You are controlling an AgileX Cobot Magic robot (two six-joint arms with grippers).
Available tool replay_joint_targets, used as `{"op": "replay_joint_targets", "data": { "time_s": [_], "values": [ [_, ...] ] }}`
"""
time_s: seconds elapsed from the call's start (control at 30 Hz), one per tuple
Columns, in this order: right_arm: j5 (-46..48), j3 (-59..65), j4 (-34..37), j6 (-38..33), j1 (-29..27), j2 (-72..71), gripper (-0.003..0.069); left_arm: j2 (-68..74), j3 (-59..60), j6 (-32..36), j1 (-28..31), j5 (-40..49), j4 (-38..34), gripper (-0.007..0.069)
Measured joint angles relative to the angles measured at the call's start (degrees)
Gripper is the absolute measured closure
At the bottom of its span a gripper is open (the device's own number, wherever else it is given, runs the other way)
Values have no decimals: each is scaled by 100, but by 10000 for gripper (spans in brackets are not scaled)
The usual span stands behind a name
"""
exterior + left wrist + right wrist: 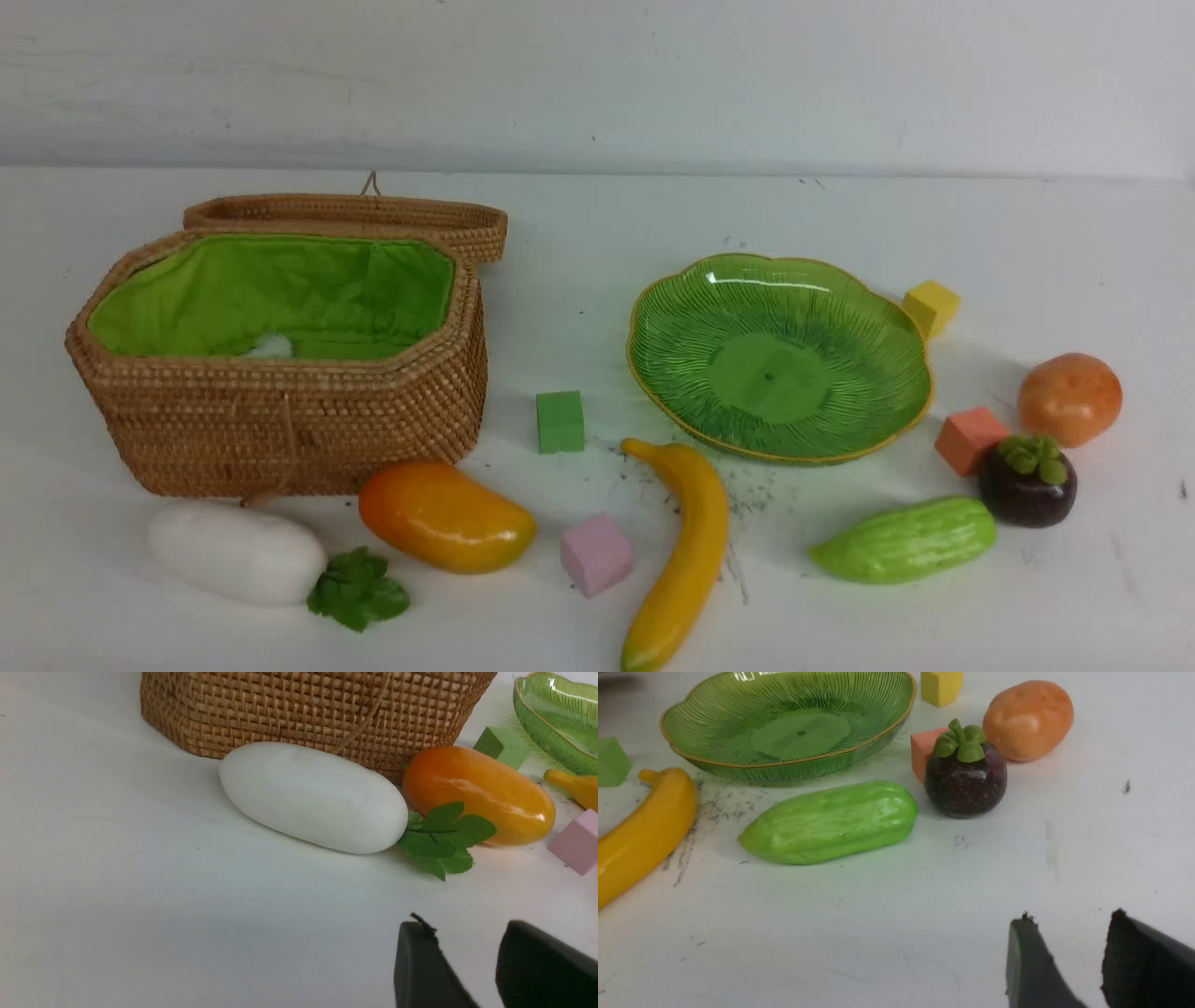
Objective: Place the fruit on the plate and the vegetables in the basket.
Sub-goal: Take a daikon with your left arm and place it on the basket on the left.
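Basket [280, 420]: lid [355, 213] open, tabletop [597, 233] left.
Plate [780, 359]: right of centre.
Banana [686, 560]: front centre.
Radish [238, 553], mango [446, 516]: before basket.
Gourd [906, 541]: before plate.
Tomato ball [1069, 399], mangosteen [1027, 485]: far right.
Left fingers [420, 966], right fingers [1029, 961]: we see both parted, empty.

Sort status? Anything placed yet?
Done: nothing; green glass plate and brown wicker basket hold none of the pieces. In hand: nothing; left pincer and right pincer open, empty. Left: orange-yellow mango, long yellow banana, dark purple mangosteen to plate; white leafy radish, light green gourd, round orange ball to basket.
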Motion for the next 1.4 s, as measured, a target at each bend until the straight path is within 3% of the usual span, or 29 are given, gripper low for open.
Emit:
{"op": "replay_joint_targets", "data": {
  "time_s": [0.83,1.0,1.07,1.2,1.3,1.4],
  "values": [
    [0,0,0,0,0,0,417,0,0,-1,0,-138,-60,386],
    [0,0,0,0,0,0,417,0,0,-403,0,-943,-1282,386],
    [0,0,0,0,0,0,417,0,0,-750,0,-1516,-2312,386],
    [0,0,0,0,0,0,417,0,0,-990,0,-2355,-3607,386],
    [0,0,0,0,0,0,417,0,-34,-966,0,-2484,-3926,399],
    [0,0,0,0,0,0,417,0,-484,-476,0,-1925,-3850,519]
  ]
}}
